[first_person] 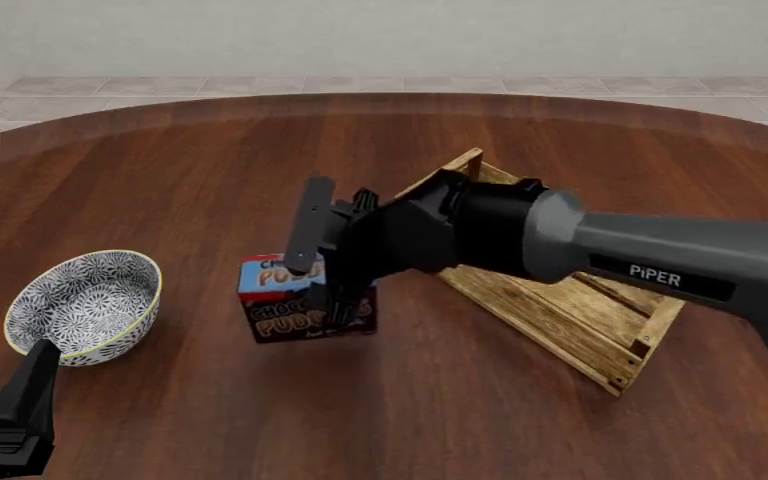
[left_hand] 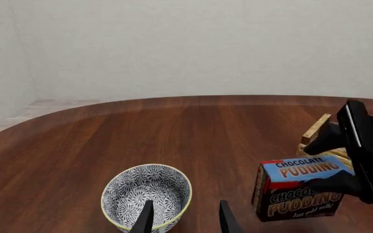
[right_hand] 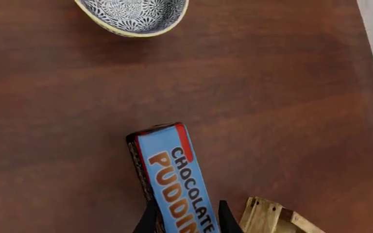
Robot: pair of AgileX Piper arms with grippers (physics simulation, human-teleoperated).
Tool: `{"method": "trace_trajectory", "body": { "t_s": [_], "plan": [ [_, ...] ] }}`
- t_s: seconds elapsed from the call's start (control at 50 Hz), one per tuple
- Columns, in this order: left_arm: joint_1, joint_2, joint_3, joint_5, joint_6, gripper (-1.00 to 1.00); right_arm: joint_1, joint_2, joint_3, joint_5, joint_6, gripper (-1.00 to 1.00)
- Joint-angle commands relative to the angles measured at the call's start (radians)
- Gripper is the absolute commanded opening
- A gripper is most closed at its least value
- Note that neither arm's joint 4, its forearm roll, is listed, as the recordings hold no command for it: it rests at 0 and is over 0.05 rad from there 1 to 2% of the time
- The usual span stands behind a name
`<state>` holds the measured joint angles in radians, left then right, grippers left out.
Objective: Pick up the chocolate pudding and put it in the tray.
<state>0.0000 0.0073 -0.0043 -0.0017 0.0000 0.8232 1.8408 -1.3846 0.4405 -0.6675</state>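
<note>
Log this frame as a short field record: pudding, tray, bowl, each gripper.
pudding: upright on the table, outside the tray, between the right gripper's fingers
tray: on the table, right of the pudding; nothing seen in its visible part
bowl: left of the pudding, apart from it
right gripper: fingers flanking the pudding
left gripper: open, holding nothing, near the bowl

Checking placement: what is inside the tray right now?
Nothing visible on the tray's exposed slats; the pudding stands on the table beside it, held by the right hand. The right arm covers the tray's middle, so that part cannot be seen.
</note>
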Motion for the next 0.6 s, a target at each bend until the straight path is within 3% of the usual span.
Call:
{"method": "trace_trajectory", "body": {
  "t_s": [0.02,0.28,0.6],
  "plan": [
    [0.0,0.0,0.0,0.0,0.0,1.0,-0.051,-0.121,0.032,0.013,-0.018,-1.0],
    [0.0,0.0,0.0,0.0,0.0,1.0,-0.147,-0.272,0.079,0.024,-0.075,-1.0],
    [0.0,0.0,0.0,0.0,0.0,1.0,-0.351,-0.384,0.121,0.003,-0.101,-1.0]
  ]
}}
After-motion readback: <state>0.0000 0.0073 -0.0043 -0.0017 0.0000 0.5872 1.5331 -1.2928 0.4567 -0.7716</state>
